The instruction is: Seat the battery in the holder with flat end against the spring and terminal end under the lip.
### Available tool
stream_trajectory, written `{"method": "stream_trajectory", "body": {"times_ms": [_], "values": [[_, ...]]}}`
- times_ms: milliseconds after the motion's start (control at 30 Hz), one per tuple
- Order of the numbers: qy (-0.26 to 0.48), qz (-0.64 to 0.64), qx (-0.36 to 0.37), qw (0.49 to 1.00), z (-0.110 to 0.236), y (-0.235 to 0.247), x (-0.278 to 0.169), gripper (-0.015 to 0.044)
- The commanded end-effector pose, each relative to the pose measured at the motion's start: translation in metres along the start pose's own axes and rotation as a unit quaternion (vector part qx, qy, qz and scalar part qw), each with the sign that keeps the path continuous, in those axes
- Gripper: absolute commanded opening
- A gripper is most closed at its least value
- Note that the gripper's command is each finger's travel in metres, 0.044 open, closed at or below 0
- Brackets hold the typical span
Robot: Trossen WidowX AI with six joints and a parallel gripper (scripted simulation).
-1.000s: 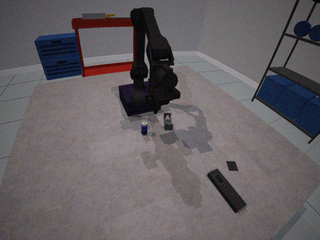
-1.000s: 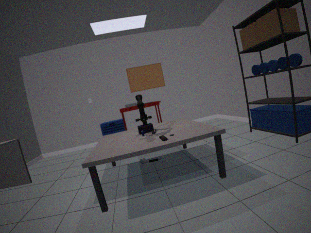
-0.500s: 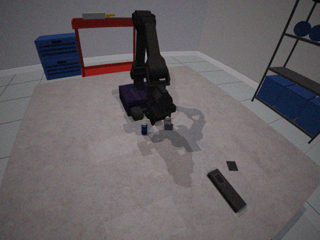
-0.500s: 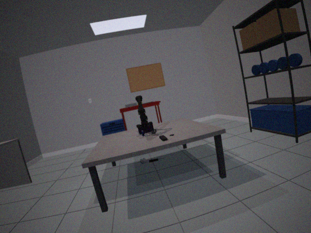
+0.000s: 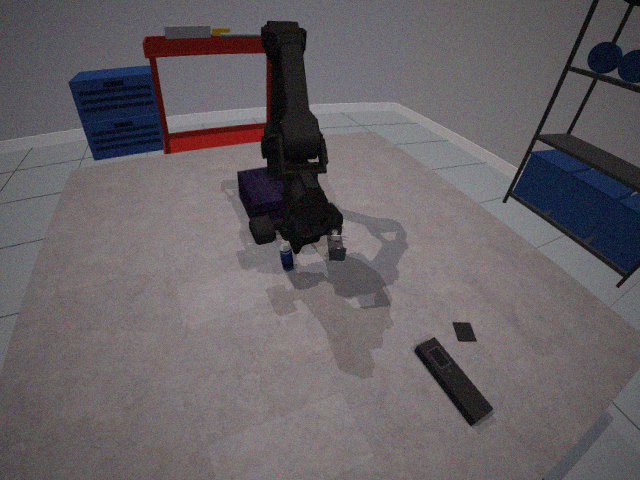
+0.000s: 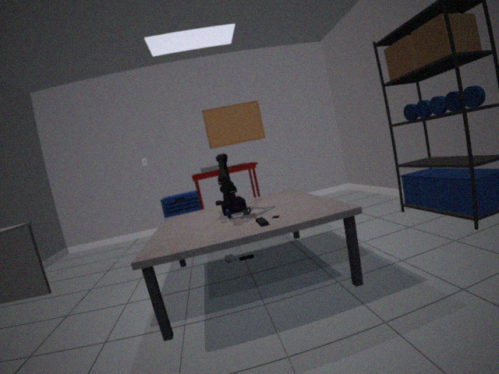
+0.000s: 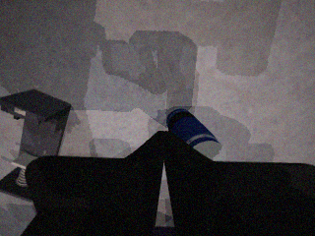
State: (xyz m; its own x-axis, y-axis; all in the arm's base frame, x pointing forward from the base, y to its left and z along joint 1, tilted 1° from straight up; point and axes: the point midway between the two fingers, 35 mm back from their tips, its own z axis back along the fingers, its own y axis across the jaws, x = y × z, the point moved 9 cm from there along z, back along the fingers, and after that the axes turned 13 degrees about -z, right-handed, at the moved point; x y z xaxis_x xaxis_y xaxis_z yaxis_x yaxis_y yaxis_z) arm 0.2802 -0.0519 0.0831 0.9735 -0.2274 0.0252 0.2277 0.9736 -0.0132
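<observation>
Careful, our hand is pinched together on nothing beside the battery; pushing on could topple it away from the holder.

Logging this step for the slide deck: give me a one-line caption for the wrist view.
Shut, empty end effector low over the table, blue battery just beyond its tips, holder off left.

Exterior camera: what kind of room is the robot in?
Probably a workshop or storeroom. A metal shelf rack holds a cardboard box and blue bins, and the arm sits on a plain work table.
</observation>
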Motion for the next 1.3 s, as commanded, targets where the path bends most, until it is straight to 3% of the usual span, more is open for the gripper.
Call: {"method": "stream_trajectory", "body": {"times_ms": [0,800,1100,1267], "values": [[0.005,0.002,-0.003,1.000,-0.002,-0.006,0.001,0.0000],[0.005,0.002,-0.004,1.000,-0.002,-0.040,0.007,0.0000],[0.005,0.002,-0.004,1.000,0.072,-0.039,0.009,0.0000],[0.005,0.002,-0.004,1.000,0.078,-0.039,0.008,0.0000]]}}
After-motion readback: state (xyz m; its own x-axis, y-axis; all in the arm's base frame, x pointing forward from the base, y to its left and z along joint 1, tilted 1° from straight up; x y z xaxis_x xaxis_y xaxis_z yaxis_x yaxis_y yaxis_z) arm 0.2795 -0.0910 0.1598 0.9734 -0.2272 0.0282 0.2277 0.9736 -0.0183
